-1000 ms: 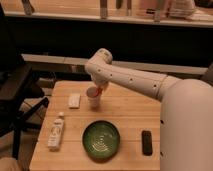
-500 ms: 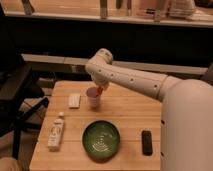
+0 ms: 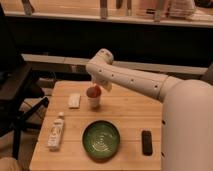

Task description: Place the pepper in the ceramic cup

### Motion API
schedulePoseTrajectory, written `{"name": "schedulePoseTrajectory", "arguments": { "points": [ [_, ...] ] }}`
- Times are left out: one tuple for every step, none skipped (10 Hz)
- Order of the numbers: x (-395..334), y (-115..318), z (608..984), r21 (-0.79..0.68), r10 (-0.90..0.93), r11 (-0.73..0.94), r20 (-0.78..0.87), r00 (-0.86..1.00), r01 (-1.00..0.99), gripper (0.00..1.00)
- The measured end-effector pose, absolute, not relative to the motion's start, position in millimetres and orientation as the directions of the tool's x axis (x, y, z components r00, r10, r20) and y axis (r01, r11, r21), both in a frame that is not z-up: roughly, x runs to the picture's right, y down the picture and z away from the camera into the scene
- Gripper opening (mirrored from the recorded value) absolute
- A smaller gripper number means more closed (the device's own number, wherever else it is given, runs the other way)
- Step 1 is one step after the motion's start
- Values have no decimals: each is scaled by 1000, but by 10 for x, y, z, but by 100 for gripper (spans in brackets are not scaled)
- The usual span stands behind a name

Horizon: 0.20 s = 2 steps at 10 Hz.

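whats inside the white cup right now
The red-orange pepper shows at the cup's mouth, directly below the gripper. The cup's wall hides how deep the pepper sits and anything beneath it.

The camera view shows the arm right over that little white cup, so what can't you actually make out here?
- Gripper: in the camera view, above the ceramic cup, mostly hidden by the arm's own wrist.
- Pepper: only a reddish patch at the cup's mouth; whether it is released is unclear.
- Cup's inside: hidden by pepper and gripper.
- Bottle label: too small to read.
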<state>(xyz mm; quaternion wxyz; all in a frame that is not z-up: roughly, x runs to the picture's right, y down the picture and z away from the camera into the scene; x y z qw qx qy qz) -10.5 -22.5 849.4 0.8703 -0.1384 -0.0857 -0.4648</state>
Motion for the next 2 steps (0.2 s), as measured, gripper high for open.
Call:
{"name": "schedulePoseTrajectory", "arguments": {
  "points": [
    [-110, -230, 8496, -158, -787, 528, 277, 551, 834, 58],
    [-117, -232, 8499, -155, -789, 527, 277, 549, 836, 51]
  ]
}}
